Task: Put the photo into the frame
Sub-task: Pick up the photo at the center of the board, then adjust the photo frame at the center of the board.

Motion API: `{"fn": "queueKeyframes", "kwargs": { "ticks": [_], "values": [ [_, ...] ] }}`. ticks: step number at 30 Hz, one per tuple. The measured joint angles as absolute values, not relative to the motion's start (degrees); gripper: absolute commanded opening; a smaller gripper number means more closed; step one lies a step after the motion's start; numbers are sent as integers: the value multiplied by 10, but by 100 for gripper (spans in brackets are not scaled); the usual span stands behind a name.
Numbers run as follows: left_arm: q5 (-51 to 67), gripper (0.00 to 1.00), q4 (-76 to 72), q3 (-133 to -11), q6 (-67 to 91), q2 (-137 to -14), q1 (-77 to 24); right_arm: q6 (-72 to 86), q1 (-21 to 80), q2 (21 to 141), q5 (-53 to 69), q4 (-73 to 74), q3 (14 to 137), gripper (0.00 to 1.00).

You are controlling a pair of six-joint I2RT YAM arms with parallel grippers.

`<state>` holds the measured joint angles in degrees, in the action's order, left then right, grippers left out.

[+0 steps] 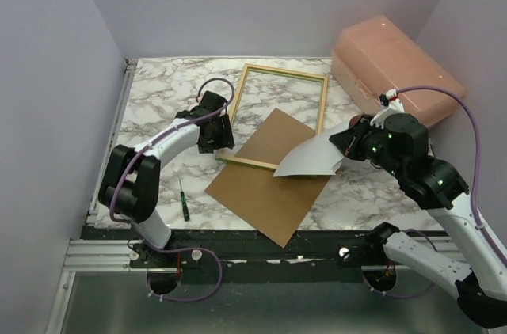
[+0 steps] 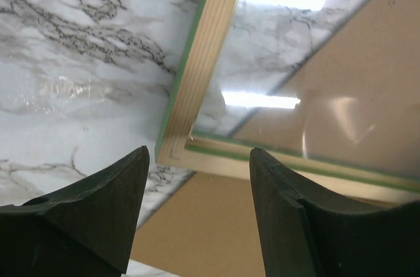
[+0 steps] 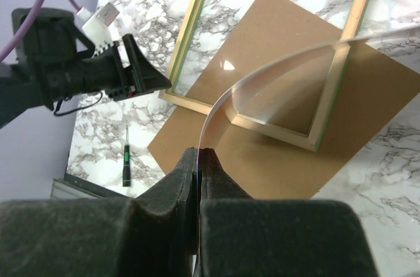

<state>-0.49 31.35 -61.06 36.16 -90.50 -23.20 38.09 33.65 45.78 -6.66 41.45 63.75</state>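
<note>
The right gripper point(image 3: 199, 159) was clamped on one edge of the photo point(image 3: 275, 70). The photo bowed up and away from its jaws, white side up, and reached over the corner of the frame point(image 3: 189, 27) nearest that gripper. The frame lay ahead of it, wood back up, long axis running away, its near end resting on the board point(image 3: 282, 27). The left gripper point(image 2: 198, 159) hovered over the frame's other near corner, jaws apart, wrist pitched down, probably ready to steady it.
</note>
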Motion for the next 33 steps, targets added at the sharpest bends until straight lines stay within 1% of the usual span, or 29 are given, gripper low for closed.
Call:
{"fn": "queueKeyframes", "kwargs": {
  "ticks": [3,6,9,10,12,21,24,33],
  "values": [
    [-20,54,316,-648,359,-966,-231,381,336,459,-66,421,637,0],
    [-27,47,318,-656,358,-994,-231,381,336,464,-66,422,638,0],
    [-28,33,321,-656,358,-1011,-230,381,336,471,-66,423,639,0],
    [-28,28,321,-655,358,-1013,-230,380,336,473,-66,423,641,0],
    [-28,23,319,-653,358,-1014,-230,379,336,478,-65,425,645,0],
    [-14,4,269,-585,344,-958,-235,374,336,488,-41,426,662,0],
    [-5,0,270,-557,340,-929,-248,371,336,500,-24,425,677,0],
    [-4,0,271,-466,363,-818,-299,363,336,513,26,403,703,0]
  ]
}}
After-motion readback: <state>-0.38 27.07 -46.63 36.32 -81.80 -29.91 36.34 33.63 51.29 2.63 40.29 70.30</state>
